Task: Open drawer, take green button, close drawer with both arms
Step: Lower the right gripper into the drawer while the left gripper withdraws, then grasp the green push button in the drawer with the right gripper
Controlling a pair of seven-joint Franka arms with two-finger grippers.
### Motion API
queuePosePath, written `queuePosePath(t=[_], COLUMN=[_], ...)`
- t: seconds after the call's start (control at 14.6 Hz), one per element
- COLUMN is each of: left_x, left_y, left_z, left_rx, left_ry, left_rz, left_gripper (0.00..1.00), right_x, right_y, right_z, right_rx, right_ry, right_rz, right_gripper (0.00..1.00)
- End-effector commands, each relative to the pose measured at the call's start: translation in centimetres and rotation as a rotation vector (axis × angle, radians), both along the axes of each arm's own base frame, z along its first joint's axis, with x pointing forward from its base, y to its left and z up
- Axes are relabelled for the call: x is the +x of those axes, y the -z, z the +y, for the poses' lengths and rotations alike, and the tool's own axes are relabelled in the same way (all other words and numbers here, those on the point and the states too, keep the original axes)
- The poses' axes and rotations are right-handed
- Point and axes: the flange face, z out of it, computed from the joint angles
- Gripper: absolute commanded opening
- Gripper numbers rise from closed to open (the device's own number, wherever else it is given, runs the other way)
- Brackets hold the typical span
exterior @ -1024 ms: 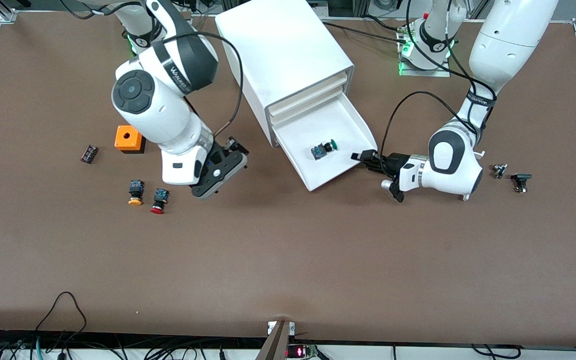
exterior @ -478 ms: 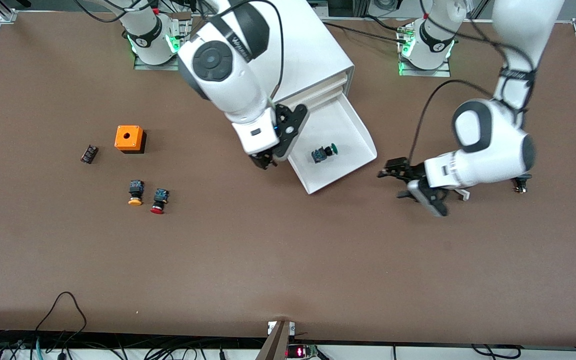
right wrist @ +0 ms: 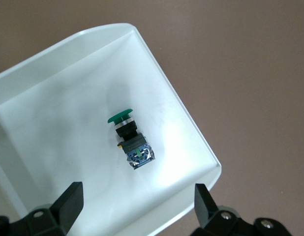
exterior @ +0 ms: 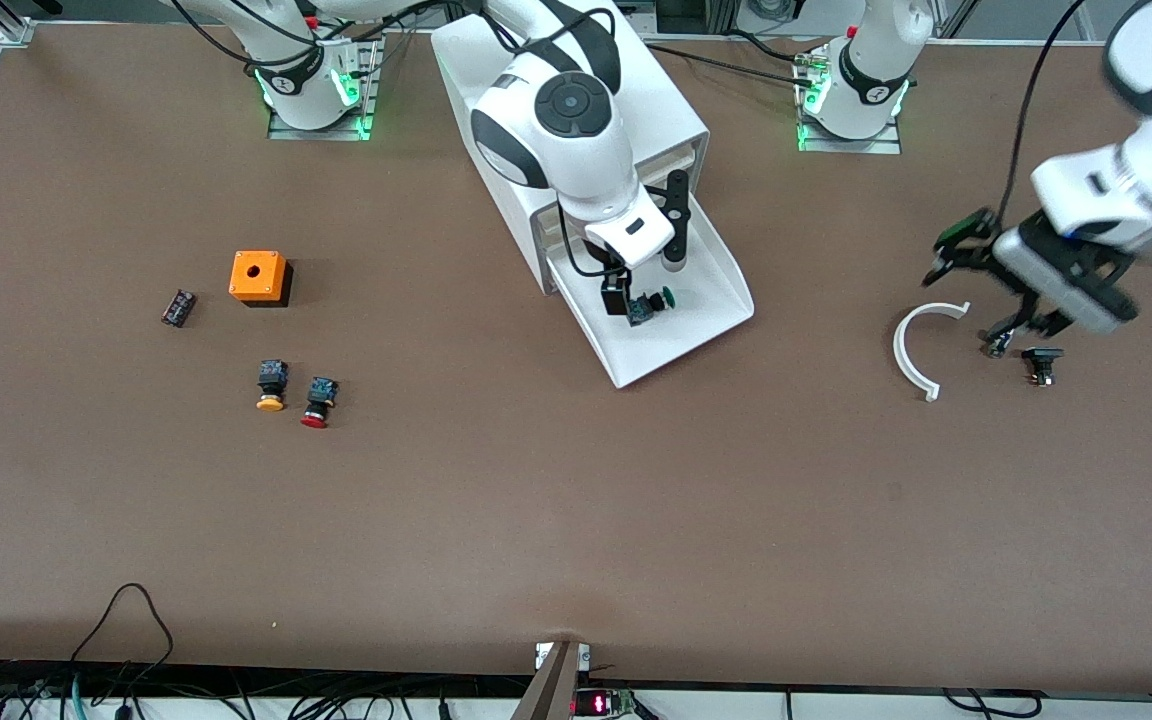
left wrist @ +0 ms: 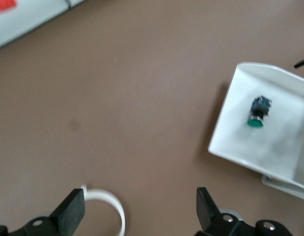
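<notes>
The drawer (exterior: 693,342), an upper one of the white cabinet (exterior: 576,100), stands pulled out. The green-capped button (exterior: 652,303) lies on its side on the drawer floor. My right gripper (exterior: 646,255) hangs open over the drawer, just above the button. In the right wrist view the button (right wrist: 130,141) lies ahead of the open gripper (right wrist: 139,196), inside the drawer (right wrist: 191,128). My left gripper (exterior: 976,285) is open and empty, up over the table toward the left arm's end, beside a white curved strip (exterior: 911,355). The left wrist view shows the gripper (left wrist: 140,204), the strip (left wrist: 115,209) and, farther off, the drawer (left wrist: 230,132) with the button (left wrist: 258,110).
An orange box (exterior: 258,277), a small black part (exterior: 178,307), a yellow-capped button (exterior: 271,385) and a red-capped button (exterior: 318,402) lie toward the right arm's end. Two small dark parts (exterior: 998,343) (exterior: 1041,362) lie under the left gripper's arm.
My right arm swung from beside the orange box to over the open drawer. My left gripper drew away from the drawer's front corner and rose, uncovering the white curved strip.
</notes>
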Motion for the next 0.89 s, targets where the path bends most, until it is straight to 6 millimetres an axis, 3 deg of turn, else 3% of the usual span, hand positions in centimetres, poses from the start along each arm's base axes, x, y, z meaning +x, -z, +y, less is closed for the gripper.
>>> queuePosePath(t=[0.0,0.14,0.41,0.82], left_x=[0.2,-0.4,-0.1,0.4], left_y=[-3.4,-3.9,-3.1,-2.2], left_z=[-1.0,-1.8,-0.9,-0.4], left_rx=[0.129,0.156,0.159,0.163], left_ry=[-0.183,-0.283,-0.381,-0.396], left_rz=[0.106,0.16,0.186,0.203], left_gripper=[1.0,1.0,1.0,1.0], right_x=[-0.3,-0.4,-0.4,-0.4], right_y=[2.1,3.4,6.3,10.1], right_z=[1.5,1.5,1.5,2.8], right_rx=[-0.063,-0.108,-0.129,-0.066], right_ry=[-0.106,-0.176,-0.19,-0.196], right_rz=[-0.073,-0.103,-0.074,-0.093], right_gripper=[1.0,1.0,1.0,1.0])
